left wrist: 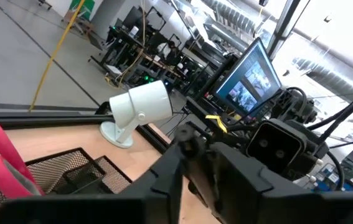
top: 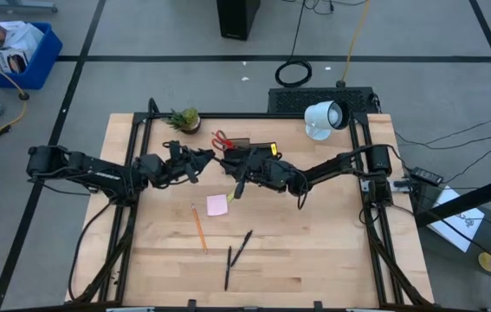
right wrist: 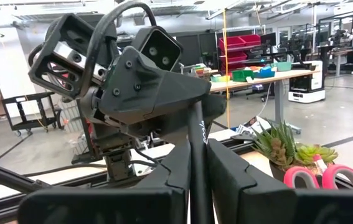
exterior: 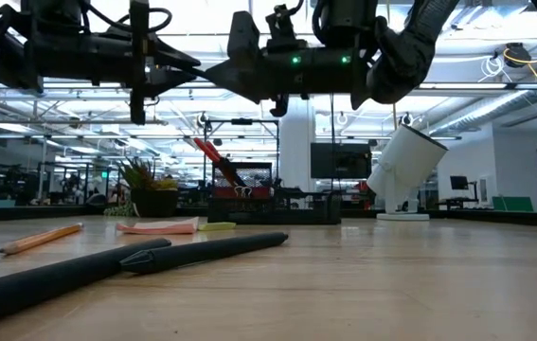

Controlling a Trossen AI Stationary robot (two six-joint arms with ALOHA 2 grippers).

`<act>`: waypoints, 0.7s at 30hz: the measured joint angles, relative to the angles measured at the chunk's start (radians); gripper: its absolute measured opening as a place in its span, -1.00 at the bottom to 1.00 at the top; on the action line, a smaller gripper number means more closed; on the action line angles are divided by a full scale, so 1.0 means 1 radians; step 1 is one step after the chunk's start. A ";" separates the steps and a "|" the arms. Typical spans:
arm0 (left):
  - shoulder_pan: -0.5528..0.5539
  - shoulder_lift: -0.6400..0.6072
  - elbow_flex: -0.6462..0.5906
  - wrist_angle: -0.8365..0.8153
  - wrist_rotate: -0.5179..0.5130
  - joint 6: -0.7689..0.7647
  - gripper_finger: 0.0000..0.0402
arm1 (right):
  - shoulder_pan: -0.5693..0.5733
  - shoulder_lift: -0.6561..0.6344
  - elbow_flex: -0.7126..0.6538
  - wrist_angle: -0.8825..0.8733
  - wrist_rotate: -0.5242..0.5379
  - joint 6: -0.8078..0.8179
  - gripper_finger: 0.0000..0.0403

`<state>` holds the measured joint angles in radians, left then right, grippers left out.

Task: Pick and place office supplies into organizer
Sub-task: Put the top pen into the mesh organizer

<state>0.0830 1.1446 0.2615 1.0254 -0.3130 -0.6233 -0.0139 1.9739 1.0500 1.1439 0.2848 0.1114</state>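
Note:
My right gripper (right wrist: 199, 149) is shut on a black pen (right wrist: 199, 134) above the table's middle (top: 237, 186). My left gripper (top: 203, 160) faces it closely, and the pen's far end (right wrist: 198, 112) runs up to it; whether they touch is hidden. The black mesh organizer (top: 249, 146) stands just beyond, with red-handled scissors (exterior: 213, 156) sticking up tilted from its left end. On the table lie a pink sticky pad (top: 217, 204), a small yellow piece (exterior: 216, 225), an orange pencil (top: 198, 227) and two black pens (top: 243, 245) (top: 228, 267). My right gripper pinches the pen's shaft (right wrist: 196, 163) between its two fingers. The fingers come about level from the table's right and point along the pen. The pen lies roughly level in the hold, lifted clear of the table.
A small potted plant (top: 184, 119) stands at the far left and a white lamp-like device (top: 325, 117) at the far right. Black frame rails (top: 375, 217) run along the table's sides. Bare wood (top: 314, 251) lies toward the near right.

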 joint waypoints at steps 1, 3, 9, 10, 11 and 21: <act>0.000 0.000 0.000 0.000 0.001 0.001 -0.59 | 0.000 0.000 0.000 -0.001 0.001 0.000 -0.84; 0.000 0.000 0.000 0.002 0.007 0.006 -0.68 | 0.000 0.000 0.000 -0.001 0.001 -0.001 -0.83; 0.000 0.000 0.000 0.028 0.033 0.020 -0.79 | 0.000 0.000 0.000 -0.011 -0.002 -0.037 -0.82; 0.000 0.000 0.000 0.029 0.033 0.023 -0.77 | 0.001 -0.001 0.000 -0.026 -0.008 -0.048 -0.81; 0.000 -0.001 -0.001 0.026 0.033 0.030 -0.74 | 0.002 -0.002 0.000 -0.043 -0.017 -0.060 -0.80; 0.003 -0.015 -0.002 0.019 0.012 0.080 -0.75 | 0.035 -0.016 -0.131 -0.111 -0.014 -0.176 -0.55</act>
<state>0.0864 1.1296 0.2600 1.0447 -0.3007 -0.5434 0.0208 1.9578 0.9191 1.0330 0.2704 -0.0644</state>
